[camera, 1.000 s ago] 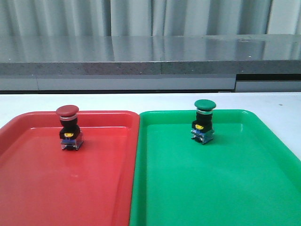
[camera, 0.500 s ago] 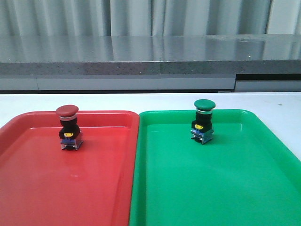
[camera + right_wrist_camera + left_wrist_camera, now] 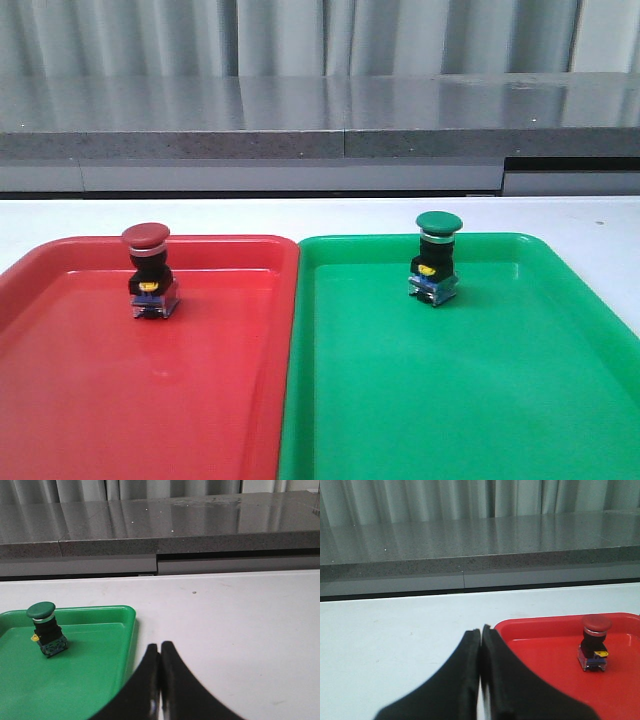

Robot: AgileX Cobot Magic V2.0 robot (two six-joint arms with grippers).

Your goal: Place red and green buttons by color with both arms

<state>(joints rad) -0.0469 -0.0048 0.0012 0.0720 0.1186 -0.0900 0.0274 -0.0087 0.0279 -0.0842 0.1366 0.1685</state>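
Front view: red button (image 3: 150,272) stands upright in the red tray (image 3: 60,400), toward its far left part; green button (image 3: 436,259) stands upright in the green tray (image 3: 520,400), near the far rim. The two trays lie side by side on the white tabletop (image 3: 590,215), long edges touching. Neither arm appears in this view. Left wrist view: left claw (image 3: 481,635) has its fingers pressed together with nothing between them, held over the tabletop (image 3: 395,635) just beside the corner of the red tray (image 3: 545,650); the red button (image 3: 594,642) sits upright inside that tray, well apart from the claw. Right wrist view: right claw (image 3: 159,650) likewise has its fingers pressed together and grips nothing, just beside the green tray (image 3: 100,680) and over bare tabletop (image 3: 240,625); the green button (image 3: 45,629) stands upright in the tray, apart from the claw.
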